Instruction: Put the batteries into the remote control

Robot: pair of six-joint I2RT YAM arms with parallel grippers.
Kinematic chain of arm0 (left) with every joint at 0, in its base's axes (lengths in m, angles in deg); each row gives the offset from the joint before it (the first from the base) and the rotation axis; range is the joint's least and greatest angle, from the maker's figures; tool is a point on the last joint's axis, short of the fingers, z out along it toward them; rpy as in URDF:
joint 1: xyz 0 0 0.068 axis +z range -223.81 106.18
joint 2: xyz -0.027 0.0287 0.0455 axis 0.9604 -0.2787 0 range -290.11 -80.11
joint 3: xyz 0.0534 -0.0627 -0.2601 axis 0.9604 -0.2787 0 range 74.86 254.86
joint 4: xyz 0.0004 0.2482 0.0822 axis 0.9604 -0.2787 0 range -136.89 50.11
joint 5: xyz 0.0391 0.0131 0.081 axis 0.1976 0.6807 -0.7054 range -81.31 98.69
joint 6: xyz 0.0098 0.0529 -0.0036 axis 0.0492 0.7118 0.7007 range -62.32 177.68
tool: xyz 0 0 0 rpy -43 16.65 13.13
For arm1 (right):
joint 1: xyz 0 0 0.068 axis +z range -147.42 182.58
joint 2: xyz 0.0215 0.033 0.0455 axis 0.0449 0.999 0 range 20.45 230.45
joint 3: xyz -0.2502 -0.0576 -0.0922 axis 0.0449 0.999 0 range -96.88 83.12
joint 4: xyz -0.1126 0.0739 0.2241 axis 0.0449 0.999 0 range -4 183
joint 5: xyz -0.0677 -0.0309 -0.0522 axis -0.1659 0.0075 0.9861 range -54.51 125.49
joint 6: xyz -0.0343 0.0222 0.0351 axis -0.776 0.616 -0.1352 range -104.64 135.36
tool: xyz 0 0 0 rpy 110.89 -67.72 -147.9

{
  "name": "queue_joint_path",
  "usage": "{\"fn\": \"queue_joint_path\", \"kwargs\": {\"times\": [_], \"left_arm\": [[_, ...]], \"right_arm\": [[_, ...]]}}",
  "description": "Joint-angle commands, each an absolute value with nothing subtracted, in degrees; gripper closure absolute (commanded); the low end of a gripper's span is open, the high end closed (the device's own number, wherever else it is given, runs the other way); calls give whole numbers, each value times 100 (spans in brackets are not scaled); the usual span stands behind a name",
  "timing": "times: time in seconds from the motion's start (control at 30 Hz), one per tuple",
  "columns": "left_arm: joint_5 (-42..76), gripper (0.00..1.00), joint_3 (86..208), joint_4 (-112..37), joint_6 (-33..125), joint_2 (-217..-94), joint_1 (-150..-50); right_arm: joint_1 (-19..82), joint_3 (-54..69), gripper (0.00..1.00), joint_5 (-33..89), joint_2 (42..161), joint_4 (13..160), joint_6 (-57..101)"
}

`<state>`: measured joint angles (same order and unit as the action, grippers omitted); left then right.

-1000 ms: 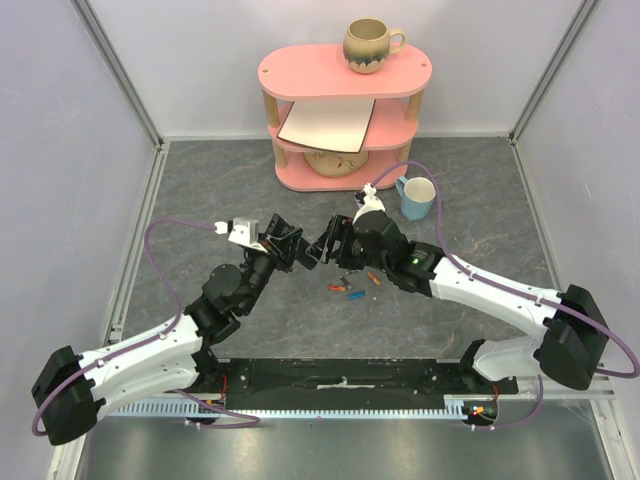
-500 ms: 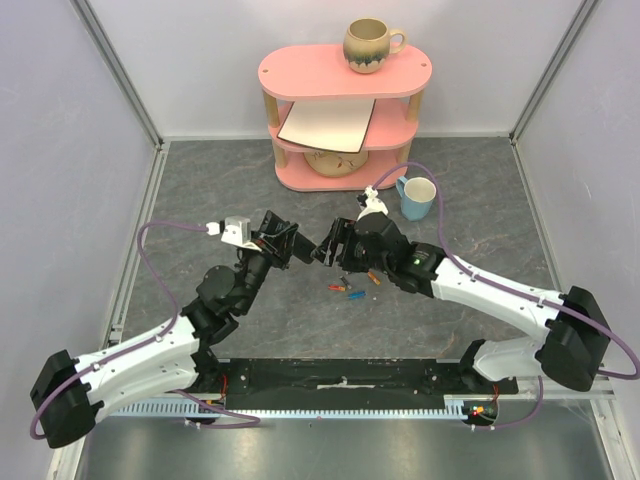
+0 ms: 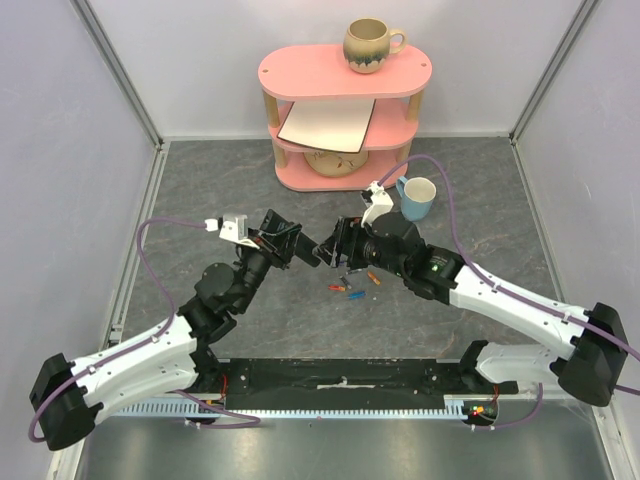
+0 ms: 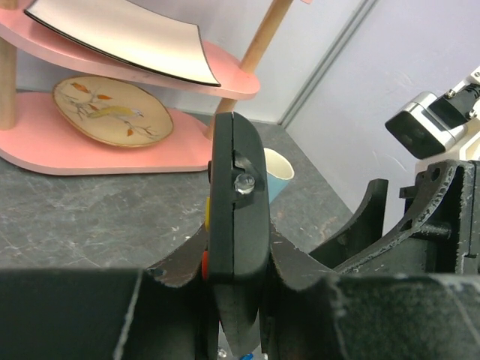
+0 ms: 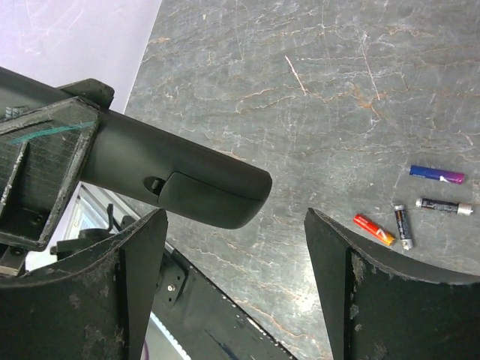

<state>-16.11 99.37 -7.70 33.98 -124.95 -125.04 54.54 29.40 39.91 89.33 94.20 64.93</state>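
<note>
The left arm (image 3: 150,350) reaches to the middle of the frame. Its left fingers (image 4: 176,266) are clamped on the remote control (image 4: 236,202), held above the surface (image 3: 200,190). The right arm (image 3: 500,295) leans in from the right, and the right fingers (image 5: 142,255) are wide apart near the remote's end. The batteries (image 5: 409,217) lie on the surface below.

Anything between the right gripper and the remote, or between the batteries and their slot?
Nothing visible between the right gripper and the remote; its end sits at the open jaws' mouth. The battery cover on its back looks still shut, so that blocks the batteries.
</note>
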Motion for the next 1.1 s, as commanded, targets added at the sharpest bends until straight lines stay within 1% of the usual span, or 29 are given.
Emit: {"fn": "queue_joint_path", "kwargs": {"times": [0.0, 0.2, 0.5, 1.07], "left_arm": [[-1206, 98, 10298, -921, 2728, -12397, -12392], [-994, 98, 10176, -711, 2639, -12405, -12321], [-810, 98, 10105, -34, 3078, -12581, -12321], [-950, 98, 10096, 318, 3422, -12810, -12330]], "right_arm": [[5461, 2669, 18, 3953, 8707, 9434, 5984], [5469, 2836, 18, 3830, 8663, 9391, 6203], [5461, 3205, 16, 3891, 8707, 8811, 7468], [5461, 3012, 19, 4392, 9040, 9065, 8110]]}}
